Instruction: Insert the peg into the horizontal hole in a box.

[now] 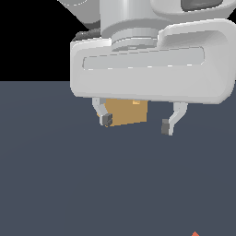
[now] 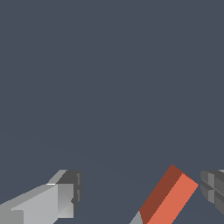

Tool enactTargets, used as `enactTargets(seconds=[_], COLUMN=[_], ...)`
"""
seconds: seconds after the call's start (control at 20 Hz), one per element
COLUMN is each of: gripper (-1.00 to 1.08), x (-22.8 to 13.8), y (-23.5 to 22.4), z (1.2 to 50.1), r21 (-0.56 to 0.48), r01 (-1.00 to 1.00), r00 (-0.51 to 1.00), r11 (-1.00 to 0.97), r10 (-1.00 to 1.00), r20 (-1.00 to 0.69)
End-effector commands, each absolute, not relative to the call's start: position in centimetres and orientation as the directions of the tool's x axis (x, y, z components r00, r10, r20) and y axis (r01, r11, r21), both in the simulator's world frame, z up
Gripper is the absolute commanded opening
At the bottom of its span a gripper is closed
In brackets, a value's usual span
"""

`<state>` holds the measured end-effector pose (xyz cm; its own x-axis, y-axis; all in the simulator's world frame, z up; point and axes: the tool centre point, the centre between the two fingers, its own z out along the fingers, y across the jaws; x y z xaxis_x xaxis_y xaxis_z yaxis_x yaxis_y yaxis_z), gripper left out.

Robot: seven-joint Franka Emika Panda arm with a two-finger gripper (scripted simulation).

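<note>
Peg (image 2: 168, 197) lies loose on bench (image 2: 109, 78) between spread tool (image 1: 136, 123) fingers, nearer one pad; box (image 1: 126, 112) at 12 o'clock behind; best centre over peg, align, descend, then pinch.

Flat, even slate-grey floor (image 1: 55, 184) under soft shadowless light, plain black backdrop (image 1: 32, 37) beyond its far edge.

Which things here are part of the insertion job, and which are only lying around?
Part of the job:
- peg, lying between the open fingers
- box, behind the tool in the exterior view
- tool, open, holding nothing

Just lying about:
- nothing else shows; only the dark floor. The hole cannot be made out clearly.
</note>
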<state>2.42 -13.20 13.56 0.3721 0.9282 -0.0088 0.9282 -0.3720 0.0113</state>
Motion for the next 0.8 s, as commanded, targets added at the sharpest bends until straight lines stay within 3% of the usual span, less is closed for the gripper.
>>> enactTargets(seconds=[0.0, 0.4, 0.75], gripper=[1.0, 1.0, 1.0], x=[2.3, -0.3, -2.8], y=[-16.7, -26.5, -30.7], z=[12.3, 8.5, 6.7], r21=[0.01, 0.005, 0.001], r01=[0.881, 0.679, 0.553], r00=[0.473, 0.734, 0.833], r11=[-0.473, -0.734, -0.833], r10=[0.881, 0.679, 0.553], r20=[-0.008, -0.003, -0.001])
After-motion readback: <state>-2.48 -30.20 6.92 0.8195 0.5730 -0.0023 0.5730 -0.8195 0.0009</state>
